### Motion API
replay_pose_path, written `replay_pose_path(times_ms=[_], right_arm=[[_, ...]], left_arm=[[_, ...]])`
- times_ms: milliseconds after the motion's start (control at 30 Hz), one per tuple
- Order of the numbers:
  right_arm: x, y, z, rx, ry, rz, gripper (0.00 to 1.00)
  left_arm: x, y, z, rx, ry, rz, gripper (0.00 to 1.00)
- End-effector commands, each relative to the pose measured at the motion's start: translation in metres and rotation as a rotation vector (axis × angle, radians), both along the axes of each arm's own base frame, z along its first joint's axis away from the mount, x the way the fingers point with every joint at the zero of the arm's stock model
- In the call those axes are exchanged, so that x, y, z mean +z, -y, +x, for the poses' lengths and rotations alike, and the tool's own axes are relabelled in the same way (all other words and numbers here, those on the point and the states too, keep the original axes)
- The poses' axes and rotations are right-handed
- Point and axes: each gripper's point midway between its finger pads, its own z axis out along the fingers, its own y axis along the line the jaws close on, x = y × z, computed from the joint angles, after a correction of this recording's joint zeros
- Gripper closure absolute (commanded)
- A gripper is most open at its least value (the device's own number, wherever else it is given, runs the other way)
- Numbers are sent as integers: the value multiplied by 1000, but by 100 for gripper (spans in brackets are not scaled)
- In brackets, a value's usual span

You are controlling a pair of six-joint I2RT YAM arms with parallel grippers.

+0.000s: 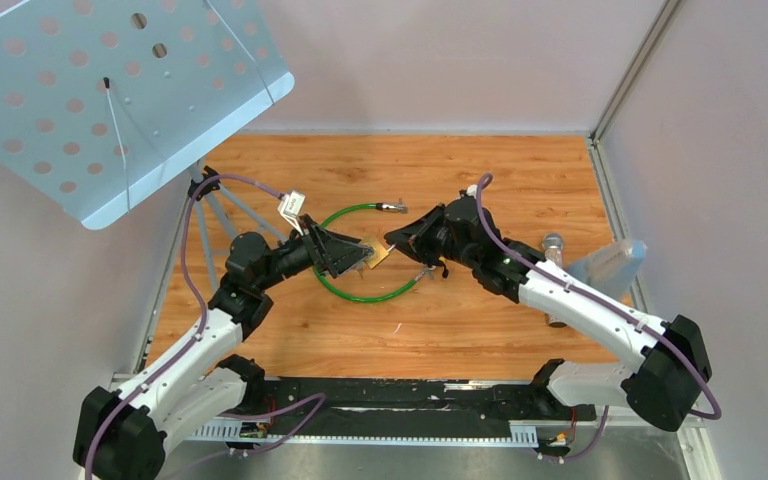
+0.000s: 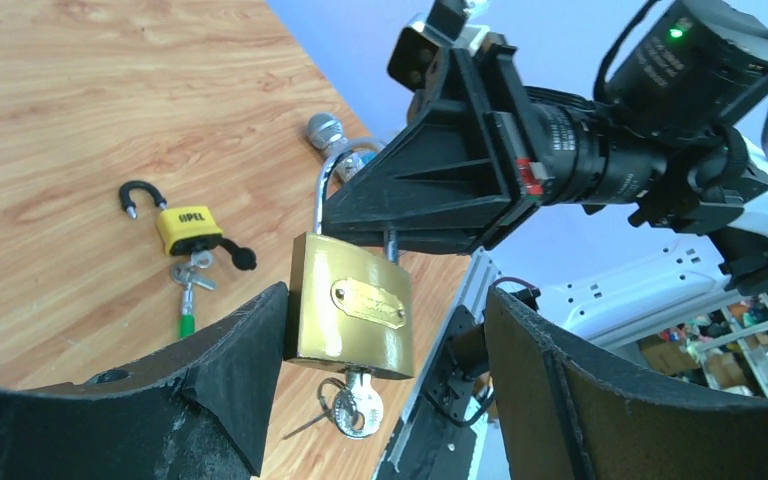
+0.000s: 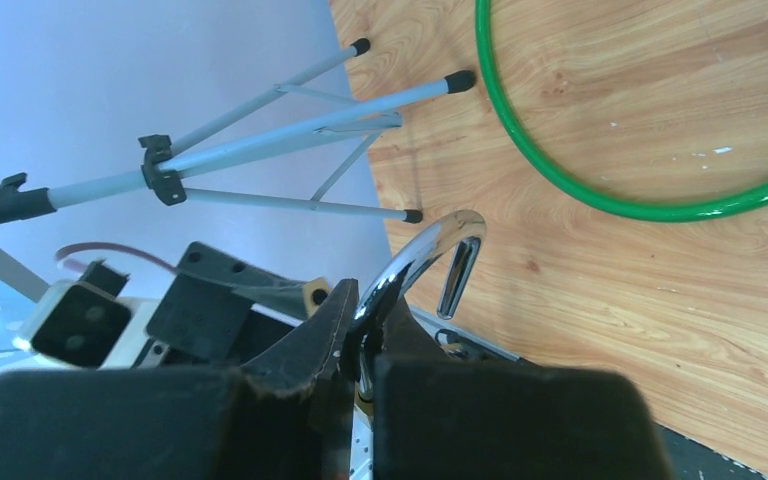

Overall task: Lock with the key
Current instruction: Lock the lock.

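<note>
The right gripper (image 3: 362, 345) is pinching the chrome shackle (image 3: 415, 255) of the brass padlock (image 2: 352, 315), hanging over the worktop (image 2: 110, 100) inside the open left gripper (image 2: 382, 300) — small silver key (image 2: 357, 405) inserted, shackle apparently needing closing

The table (image 1: 440, 320) is finished in orange-brown wood grain, and the walls (image 1: 410, 60) are seen in pale lilac-grey. The padlock (image 2: 352, 318) is coloured brass-gold, with a chrome shackle (image 3: 430, 255) and a silver key (image 2: 357, 405). A second padlock (image 2: 188, 229) is cased in yellow, its hoop (image 2: 138, 192) sheathed in black. A cable loop (image 1: 360, 290) is coated bright green. The stand plate (image 1: 90, 90) at far left is painted light blue and patterned with round holes. The left arm (image 1: 210, 330) and right arm (image 1: 580, 305) are clad in white and black, with purple cables (image 1: 192, 260) run along them.
</note>
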Motion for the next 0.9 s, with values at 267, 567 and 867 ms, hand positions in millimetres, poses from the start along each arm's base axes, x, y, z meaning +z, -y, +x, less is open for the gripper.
replay_pose_path(times_ms=[267, 567, 867], right_arm=[[57, -23, 9, 23, 119, 269, 100], [38, -25, 11, 7, 18, 201, 100], [24, -25, 9, -7, -73, 169, 100]], left_arm=[[11, 7, -7, -49, -17, -114, 28], [5, -9, -7, 31, 214, 54, 16], [18, -27, 2, 168, 486, 104, 16]])
